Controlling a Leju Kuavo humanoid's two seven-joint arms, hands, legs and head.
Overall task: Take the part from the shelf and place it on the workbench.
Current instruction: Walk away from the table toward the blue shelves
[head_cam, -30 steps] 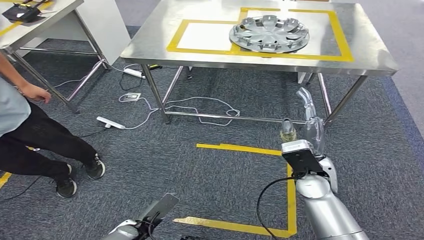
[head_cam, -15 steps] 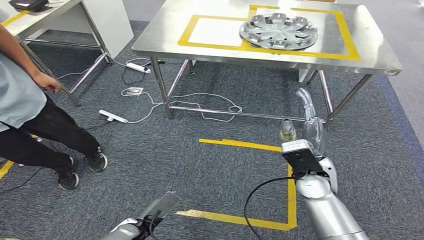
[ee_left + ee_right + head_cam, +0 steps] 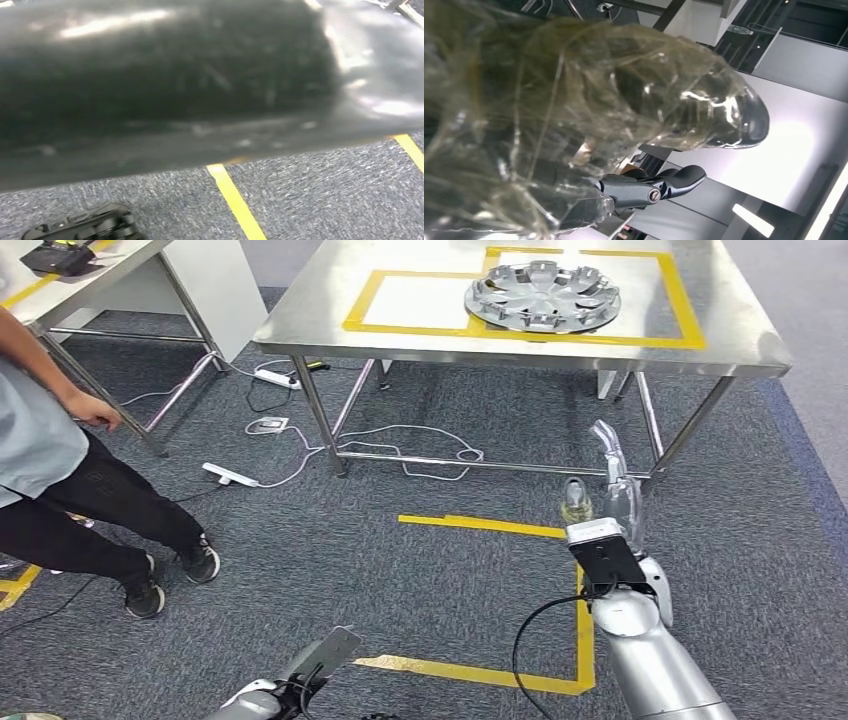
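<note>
Grey carpet [image 3: 420, 570] with yellow tape lines fills the frame; a person [image 3: 60, 480] stands at left, and a steel bench [image 3: 310, 320] occupies the upper centre. The part [image 3: 542, 298], a silver wheel cover, lies flat on the bench across the taped rectangle, face down; being round, it shows no long axis. At lower right the right hand [image 3: 605, 485] is raised, fingers apart, empty; the left hand's state cannot be told, so judged: placement done, keep arms low.

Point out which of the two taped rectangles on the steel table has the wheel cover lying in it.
The rectangle on the right: the wheel cover lies there, overlapping the shared tape line. The left rectangle is bare.
</note>
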